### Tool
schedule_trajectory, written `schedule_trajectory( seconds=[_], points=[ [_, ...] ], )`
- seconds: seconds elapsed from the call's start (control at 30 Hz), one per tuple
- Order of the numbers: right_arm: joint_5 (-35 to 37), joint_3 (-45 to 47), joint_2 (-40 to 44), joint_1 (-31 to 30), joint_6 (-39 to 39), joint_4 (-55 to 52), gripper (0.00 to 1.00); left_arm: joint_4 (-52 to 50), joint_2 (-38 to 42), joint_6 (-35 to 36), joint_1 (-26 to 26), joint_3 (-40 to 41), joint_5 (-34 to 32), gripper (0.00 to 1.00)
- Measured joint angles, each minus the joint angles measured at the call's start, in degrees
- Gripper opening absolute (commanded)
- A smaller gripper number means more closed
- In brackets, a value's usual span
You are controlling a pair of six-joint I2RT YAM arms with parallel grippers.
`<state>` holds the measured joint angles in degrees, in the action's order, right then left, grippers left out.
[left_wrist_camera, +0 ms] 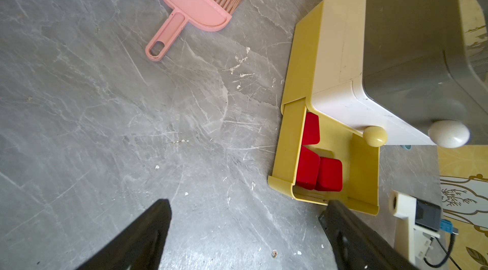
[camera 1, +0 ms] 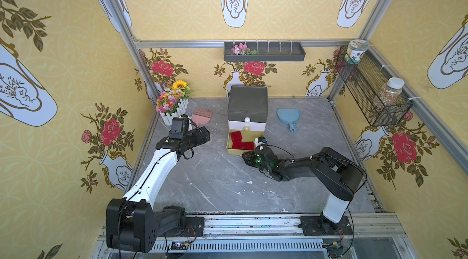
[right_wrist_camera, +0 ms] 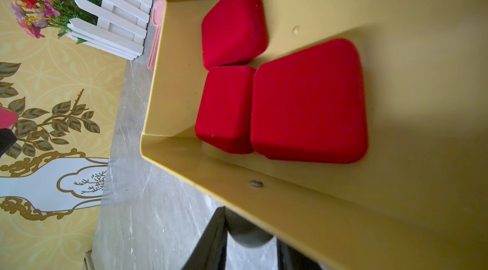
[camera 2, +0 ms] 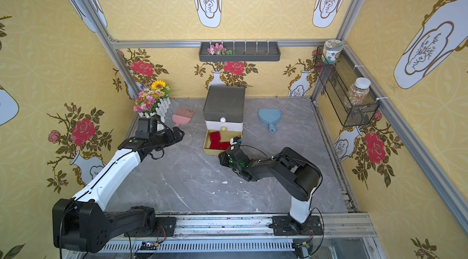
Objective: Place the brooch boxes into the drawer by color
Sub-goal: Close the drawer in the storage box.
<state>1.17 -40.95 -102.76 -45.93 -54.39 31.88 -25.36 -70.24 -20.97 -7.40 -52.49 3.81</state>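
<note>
the right gripper sits at the bottom centre of the right wrist view, with a dark finger on each side of the grey knob on the front of the olive-yellow tier. the jaws are drawn in close about the knob, but i cannot tell whether they actually pinch it. that tier is pulled out at the foot of the drawer, which stands upper centre in both top views on the grey marble table, with its dark grey and white tiers closed above. three red brooch boxes lie inside the open tier: two side by side and touching against the front wall, and the askew box just behind them, deeper in. the left gripper hangs wide open and empty over bare table, left of the drawer in the top views, near the pink brush. a blue dustpan lies right of the drawer
</note>
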Motion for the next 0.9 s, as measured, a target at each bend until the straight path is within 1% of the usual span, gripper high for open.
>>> schedule_trajectory(
  seconds=[0.13,0.33,0.63,0.9],
  points=[
    [0.5,-0.7,0.6,1.0,0.3,-0.4,0.24,0.0,0.0,0.0,0.0,0.0,0.0,0.97],
    [-0.7,-3.3,0.2,3.1,1.3,-3.7,0.25,0.0,-0.1,0.0,0.0,0.0,0.0,0.97],
    [-3.8,-9.5,-5.0,7.7,4.2,-4.6,0.27,0.0,-0.7,0.0,0.0,0.0,0.1,0.97],
    [-6.4,-12.8,-10.1,12.1,4.7,0.0,0.28,0.0,-1.8,0.0,0.0,0.0,0.4,0.97]
  ],
)
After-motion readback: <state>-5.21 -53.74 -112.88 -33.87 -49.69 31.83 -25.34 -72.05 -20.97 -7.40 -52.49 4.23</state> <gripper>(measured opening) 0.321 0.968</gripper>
